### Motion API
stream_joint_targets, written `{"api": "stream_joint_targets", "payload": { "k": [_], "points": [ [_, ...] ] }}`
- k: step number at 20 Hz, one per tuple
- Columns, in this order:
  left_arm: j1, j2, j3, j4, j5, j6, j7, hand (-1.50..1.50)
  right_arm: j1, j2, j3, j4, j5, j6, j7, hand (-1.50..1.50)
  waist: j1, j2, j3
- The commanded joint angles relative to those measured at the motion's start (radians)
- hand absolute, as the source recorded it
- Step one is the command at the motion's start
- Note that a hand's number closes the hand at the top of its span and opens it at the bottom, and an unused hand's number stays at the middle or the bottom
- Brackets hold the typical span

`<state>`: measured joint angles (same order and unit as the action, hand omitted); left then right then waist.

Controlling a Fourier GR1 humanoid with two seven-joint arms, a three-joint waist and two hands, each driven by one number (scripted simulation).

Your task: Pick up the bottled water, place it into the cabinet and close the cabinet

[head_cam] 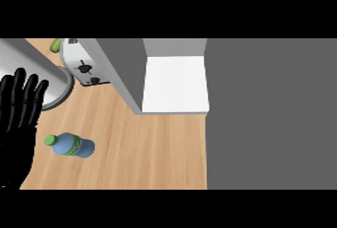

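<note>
Bottle standing at the left of the view

The bottled water point(71, 145) stands on bare wooden counter point(151, 151), just beside the left hand point(18, 111), fingers straight and spread. The open cabinet point(172, 82) stands beyond; a toaster point(82, 62) and metal pot point(39, 75) crowd the far-left

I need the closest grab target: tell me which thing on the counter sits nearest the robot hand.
The water bottle, blue with a green cap, just right of the left robot hand; the toaster stands farther back.
</note>
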<state>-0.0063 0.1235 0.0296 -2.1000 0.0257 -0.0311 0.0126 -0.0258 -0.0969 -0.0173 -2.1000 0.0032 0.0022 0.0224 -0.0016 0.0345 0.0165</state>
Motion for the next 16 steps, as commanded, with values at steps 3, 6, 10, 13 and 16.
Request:
{"api": "stream_joint_targets", "payload": {
  "k": [3, 6, 10, 13, 16],
  "points": [
    [0.03, 0.003, 0.113, -0.001, -0.02, 0.067, 0.002, -1.5, 0.074, 0.056, 0.062, -0.043, 0.034, -0.022, -0.025, -1.5, 0.003, -0.036, -0.017],
    [0.069, 0.023, 0.233, -0.058, -0.029, 0.129, 0.021, -1.5, 0.181, 0.061, 0.075, -0.221, -0.017, -0.004, -0.005, -1.5, -0.003, -0.045, -0.017],
    [0.188, -0.096, 0.16, -0.103, 0.036, 0.169, 0.201, -1.5, 0.268, 0.051, 0.119, -0.186, -0.138, 0.054, 0.171, -1.5, 0.006, -0.041, -0.016],
    [0.218, -0.121, 0.056, -0.18, -0.034, 0.246, 0.251, -1.5, 0.396, 0.058, 0.18, -0.293, -0.112, 0.059, 0.184, -1.5, -0.005, -0.039, -0.016],
    [0.259, -0.122, 0.038, -0.235, -0.075, 0.26, 0.275, -1.5, 0.446, 0.062, 0.239, -0.391, -0.089, 0.054, 0.23, -1.5, -0.003, -0.038, -0.016]
  ]
}}
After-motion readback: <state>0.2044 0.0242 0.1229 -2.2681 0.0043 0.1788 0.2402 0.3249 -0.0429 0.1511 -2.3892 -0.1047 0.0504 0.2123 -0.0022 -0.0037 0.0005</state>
